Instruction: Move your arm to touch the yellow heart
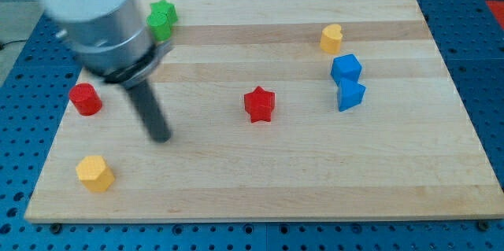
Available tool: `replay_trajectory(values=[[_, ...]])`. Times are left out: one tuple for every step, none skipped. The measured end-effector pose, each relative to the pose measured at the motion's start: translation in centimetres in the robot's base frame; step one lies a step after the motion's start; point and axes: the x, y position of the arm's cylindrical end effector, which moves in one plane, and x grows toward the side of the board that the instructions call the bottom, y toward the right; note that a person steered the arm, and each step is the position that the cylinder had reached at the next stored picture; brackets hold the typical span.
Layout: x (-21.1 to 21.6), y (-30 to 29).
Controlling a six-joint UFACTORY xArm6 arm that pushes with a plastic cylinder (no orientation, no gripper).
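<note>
1. While the yellow heart (331,38) sits at about two o'clock on the wooden board (236,180), my tip (161,135) rests well apart from it, at nine o'clock.
2. No gripper is fitted; the rod ends bare, touching no block.
3. Red cylinder (85,98) lies at ten o'clock from the tip, yellow hexagon (94,173) at seven o'clock.
4. Red star (258,104) holds the centre.
5. Two blue blocks (346,82) stand touching, just at six o'clock of the heart.
6. Green block (163,19) sits at eleven o'clock, partly hidden by the arm.
</note>
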Motion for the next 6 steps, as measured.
replay_trajectory(values=[[-7.7, 4.9], [-15.5, 10.5], [-17.6, 17.2], [-18.5, 25.1], [-19.6, 29.2], [-20.2, 31.6]])
